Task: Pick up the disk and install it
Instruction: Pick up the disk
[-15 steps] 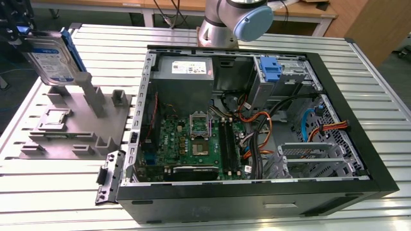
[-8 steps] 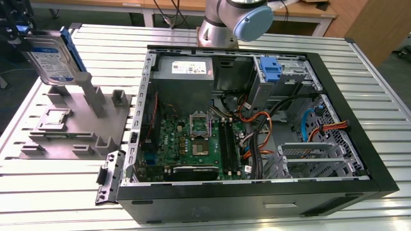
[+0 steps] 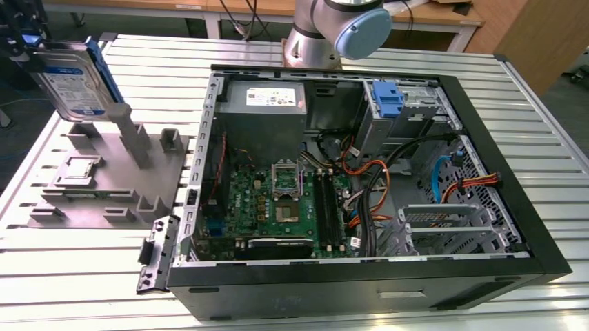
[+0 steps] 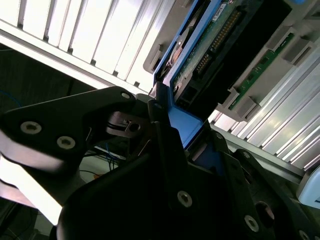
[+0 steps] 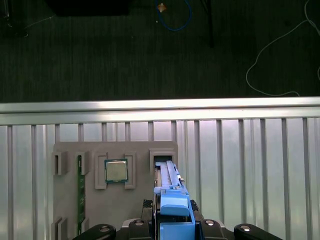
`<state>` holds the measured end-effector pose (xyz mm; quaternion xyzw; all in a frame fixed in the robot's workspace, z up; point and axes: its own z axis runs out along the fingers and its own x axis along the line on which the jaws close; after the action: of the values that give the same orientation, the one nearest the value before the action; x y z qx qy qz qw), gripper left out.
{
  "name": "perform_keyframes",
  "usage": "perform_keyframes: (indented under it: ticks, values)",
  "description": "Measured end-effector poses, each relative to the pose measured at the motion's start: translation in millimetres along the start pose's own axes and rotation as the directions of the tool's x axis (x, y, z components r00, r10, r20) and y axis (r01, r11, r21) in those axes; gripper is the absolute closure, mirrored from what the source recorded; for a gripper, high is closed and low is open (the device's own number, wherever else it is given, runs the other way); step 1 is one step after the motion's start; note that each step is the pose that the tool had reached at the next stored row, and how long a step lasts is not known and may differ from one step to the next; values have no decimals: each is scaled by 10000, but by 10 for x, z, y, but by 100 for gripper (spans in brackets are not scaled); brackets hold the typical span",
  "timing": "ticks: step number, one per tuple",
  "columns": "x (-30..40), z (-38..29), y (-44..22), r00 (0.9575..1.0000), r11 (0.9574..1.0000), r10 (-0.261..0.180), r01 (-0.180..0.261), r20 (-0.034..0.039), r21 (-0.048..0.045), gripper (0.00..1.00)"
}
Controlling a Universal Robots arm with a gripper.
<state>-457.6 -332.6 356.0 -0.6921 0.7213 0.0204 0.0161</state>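
Tool (image 5: pixel 175 229) is clamped on the blue edge of the disk (image 3: pixel 76 79); in the second wrist view the black fingers (image 4: pixel 165 145) sit on either side of the blue plastic frame. The disk stands upright, label facing the exterior view, at that view's far left. It is over the grey holder block (image 3: pixel 92 186) on the bench (image 3: pixel 368 55). Its lower end is at or just above the holder's slot (image 5: pixel 162 159); cannot tell whether it is clear of it. The open computer case (image 3: pixel 368 279) lies well apart, toward the exterior view's right.

Risks, as judged:
- Grip is on the plastic frame only, near one end. The drive's weight could make it pivot or slip in the tool.
- If the lower end is in the slot, any sideways motion could jam it or drag the holder.
- Loose orange cables (image 3: pixel 470 183) lie near the metal cage (image 3: pixel 451 227) inside the case and could snag the disk.
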Motion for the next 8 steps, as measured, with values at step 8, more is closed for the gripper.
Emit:
perform_keyframes:
  ticks: [8]
  values:
    - [-1, -23, 0, 10000, 10000, 0, 0, 0, 1, 63]
